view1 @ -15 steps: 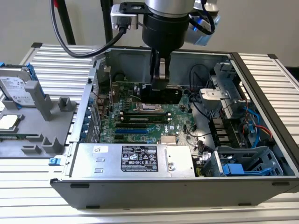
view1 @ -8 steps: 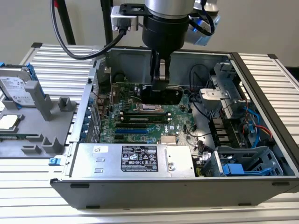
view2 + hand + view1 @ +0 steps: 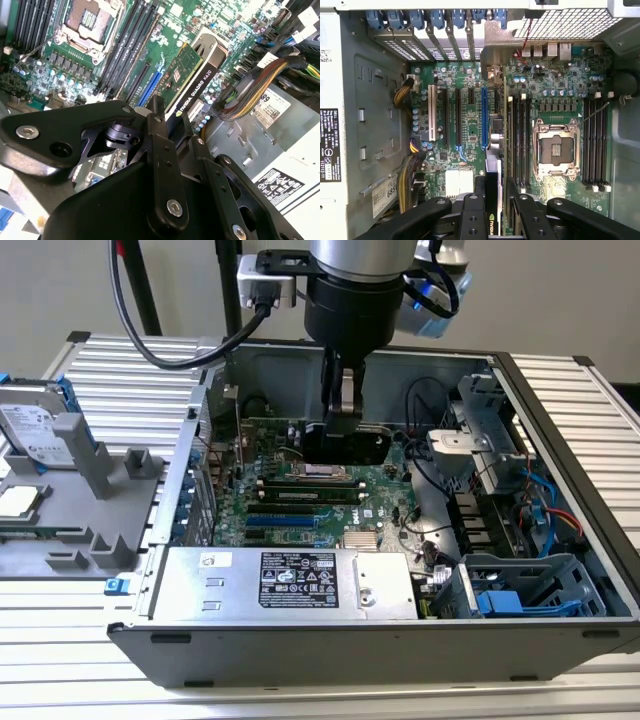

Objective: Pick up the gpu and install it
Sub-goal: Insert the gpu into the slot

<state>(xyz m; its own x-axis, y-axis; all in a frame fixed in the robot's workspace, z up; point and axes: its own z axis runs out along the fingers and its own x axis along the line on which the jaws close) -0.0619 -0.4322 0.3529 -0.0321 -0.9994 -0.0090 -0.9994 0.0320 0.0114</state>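
One claw [image 3: 343, 410] hangs from the arm inside the open computer case [image 3: 560, 430], clenched on the gpu [image 3: 345, 443], which it holds edge-down above the motherboard [image 3: 300, 502]. In the exterior view the card appears as a dark slab just under the black fingers, over the middle of the board, between the case's rear wall and the silver power supply [image 3: 300, 580] that lies along the case's near edge.

In the second wrist view the gpu [image 3: 187, 75] runs away from the claw [image 3: 167, 125], its green circuit face and black shroud both showing, with one finger [image 3: 160, 150] pressed against its near end. The card is above the motherboard [image 3: 210, 30], well above the blue expansion slot [image 3: 150, 87]; its edge does not touch the slot. A bundle of coloured cables [image 3: 255, 90] lies beside it, near the power supply [image 3: 295, 150].

In the first wrist view the gpu [image 3: 492, 200] shows as a thin dark edge between the two fingers of the claw [image 3: 492, 210], roughly in line with the long blue slot [image 3: 483, 117] and beside the memory slots [image 3: 519, 140]. The empty CPU socket [image 3: 556, 150] sits further along the motherboard [image 3: 470, 130].

On the worktop [image 3: 130, 360] beside the case, at the exterior view's left, a grey holder [image 3: 95, 490] carries a hard drive [image 3: 35, 430].
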